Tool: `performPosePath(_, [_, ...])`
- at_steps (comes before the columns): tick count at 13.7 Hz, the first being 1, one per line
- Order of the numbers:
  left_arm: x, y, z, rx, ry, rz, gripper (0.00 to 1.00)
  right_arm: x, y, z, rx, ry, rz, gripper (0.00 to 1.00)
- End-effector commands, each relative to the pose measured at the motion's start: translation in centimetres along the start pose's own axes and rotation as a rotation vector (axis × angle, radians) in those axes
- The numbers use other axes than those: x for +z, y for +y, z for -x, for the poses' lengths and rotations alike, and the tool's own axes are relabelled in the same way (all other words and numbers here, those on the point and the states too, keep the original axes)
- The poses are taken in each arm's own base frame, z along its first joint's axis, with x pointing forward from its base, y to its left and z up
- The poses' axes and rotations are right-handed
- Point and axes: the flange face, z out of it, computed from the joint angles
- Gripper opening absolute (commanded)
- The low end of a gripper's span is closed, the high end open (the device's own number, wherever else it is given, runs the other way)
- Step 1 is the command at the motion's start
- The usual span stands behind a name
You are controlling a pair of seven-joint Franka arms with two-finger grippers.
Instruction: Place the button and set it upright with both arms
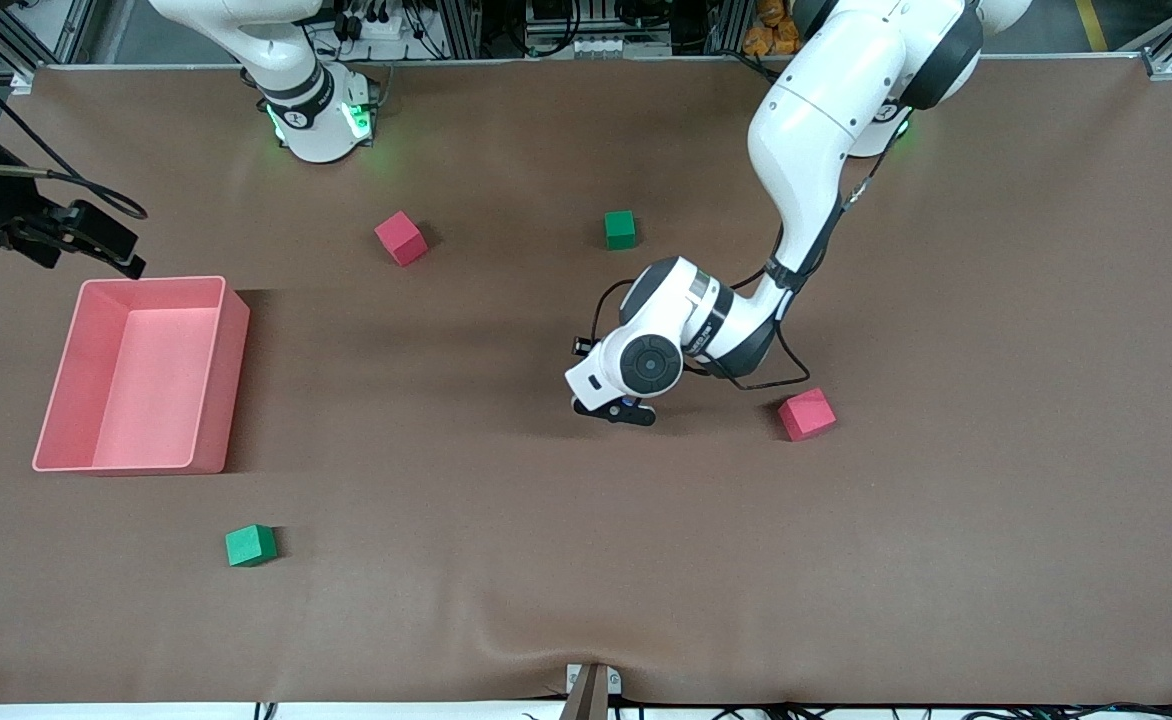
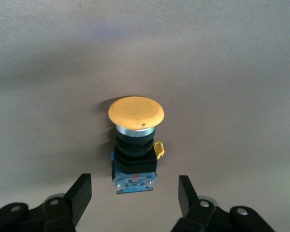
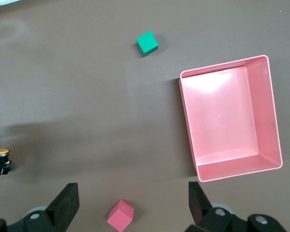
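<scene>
The brown cloth-covered desk [image 1: 586, 560] carries everything, and the shallow pink plastic bin [image 1: 211, 375] at the right arm's end serves as the landmark. The left arm reaches down over the middle of the desk, well apart from the bin at the right arm's end. The right arm waits up over the desk just beside the bin's edge nearest the bases.

Four small foam cubes lie scattered, two red [image 1: 401, 238] [image 1: 806, 414] and two green [image 1: 620, 229] [image 1: 250, 545].

The small push-button with a round orange cap on a black body [image 2: 135, 145] lies on its side on the cloth, far from the bin.

The left hand [image 2: 134, 195] is low at the button, fingers straddling its base, released and not yet gripping. The right hand [image 3: 133, 203] is released and empty.

By my judgement, grasping, placing and uprighting all remain.
</scene>
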Motion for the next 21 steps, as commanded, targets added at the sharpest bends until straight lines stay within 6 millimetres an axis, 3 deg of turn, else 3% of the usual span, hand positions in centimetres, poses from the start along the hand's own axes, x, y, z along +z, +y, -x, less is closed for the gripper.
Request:
performPosePath(1, [0.0,0.4,-0.5,0.014,0.014,0.005,0.78,-0.8,-0.1,0.6,-0.071,0.020,0.019,1.00])
performPosePath(6, [0.8,-0.5,-1.4,0.038,0.035,-0.001,0.72,-1.5,0.5,0.1,-0.109,0.030,0.045,1.00])
performPosePath(12, [1.2,-0.2,-1.2,0.040,0.031,-0.003,0.64,-2.0,0.8,0.4,-0.106,0.010,0.054,1.00])
performPosePath(14, [1.2,-0.2,-1.2,0.045,0.032,-0.003,0.51,-2.1,0.6,0.5,-0.108,0.011,0.053,1.00])
performPosePath(16, [1.5,-0.3,-1.6,0.047,0.051,0.004,0.30,-2.2,0.7,0.4,-0.106,0.013,0.054,1.00])
performPosePath(18, [1.1,-0.1,-1.5,0.052,0.058,0.007,0.03,-2.2,0.8,0.4,-0.104,0.013,0.054,1.00])
performPosePath(21, [0.0,0.8,-0.9,0.044,0.073,0.005,0.00,-2.2,0.7,0.4,-0.104,0.013,0.054,1.00])
